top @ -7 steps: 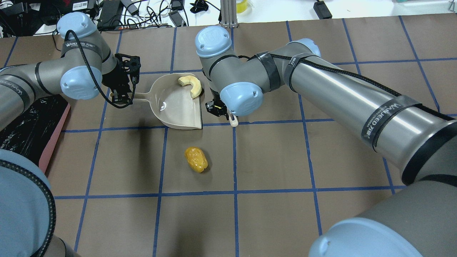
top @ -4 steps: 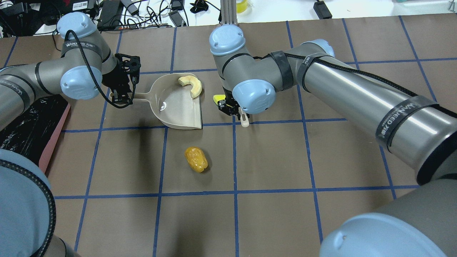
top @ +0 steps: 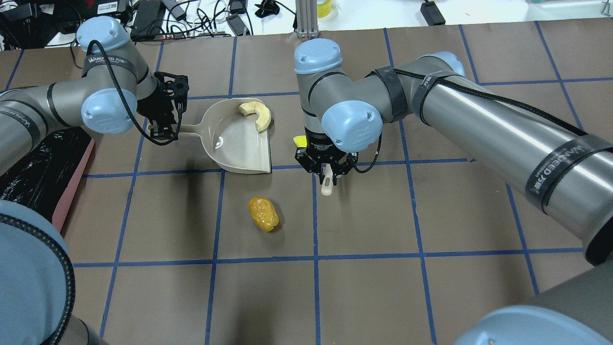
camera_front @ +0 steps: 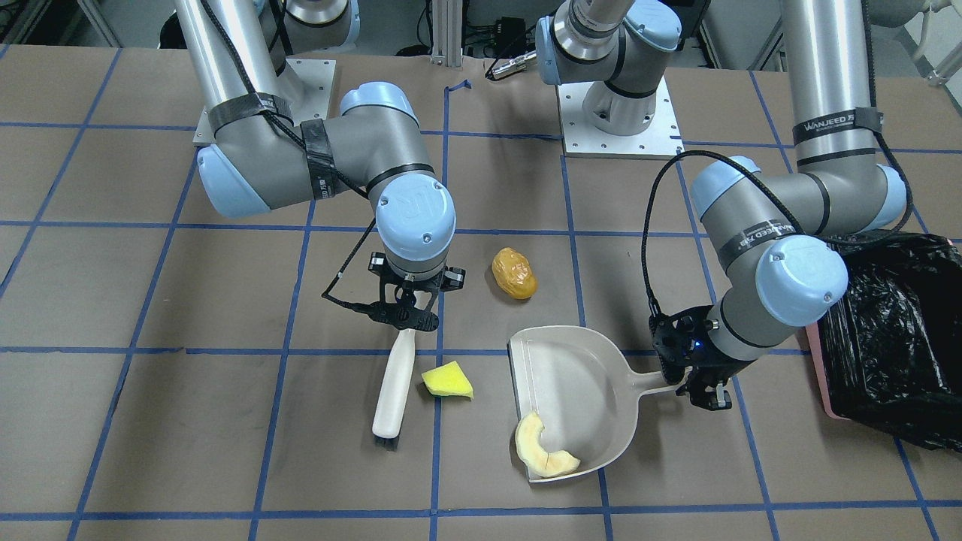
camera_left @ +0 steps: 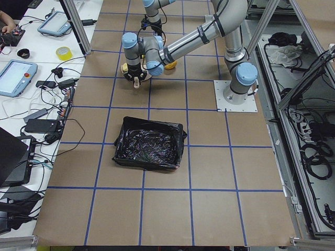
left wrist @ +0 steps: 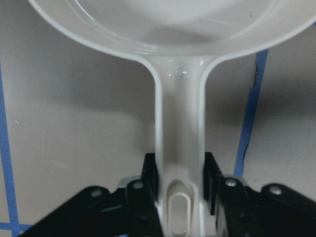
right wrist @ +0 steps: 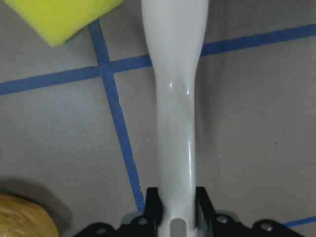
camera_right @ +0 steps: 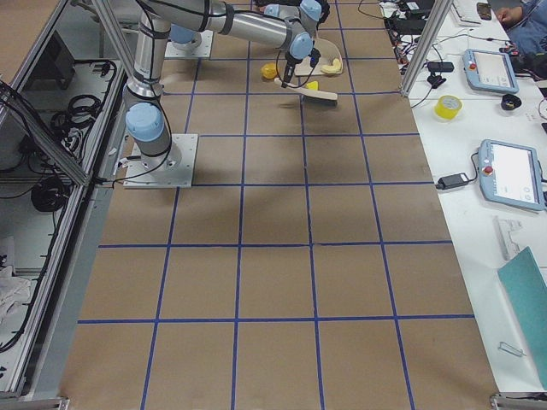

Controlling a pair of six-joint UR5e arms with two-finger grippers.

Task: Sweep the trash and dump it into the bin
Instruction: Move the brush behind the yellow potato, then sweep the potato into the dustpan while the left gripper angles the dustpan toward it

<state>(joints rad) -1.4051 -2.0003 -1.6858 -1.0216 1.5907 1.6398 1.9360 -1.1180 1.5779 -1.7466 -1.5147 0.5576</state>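
Yellow-green wedge [top: 300,140] lies mostly hidden beneath right arm [top: 352,125] overhead.

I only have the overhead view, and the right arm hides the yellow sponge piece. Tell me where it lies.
Observer: Front-facing view: the yellow-green wedge lies on the table between the brush and the dustpan, short of the pan's open edge.
Operator: Report the brush's bristle end.
Observer: It points away from the robot, down near the table, past the wedge.
Operator: Confirm the right tool's grip.
Observer: Right wrist view: the right tool is shut on the brush, its fingers against both sides of the handle.
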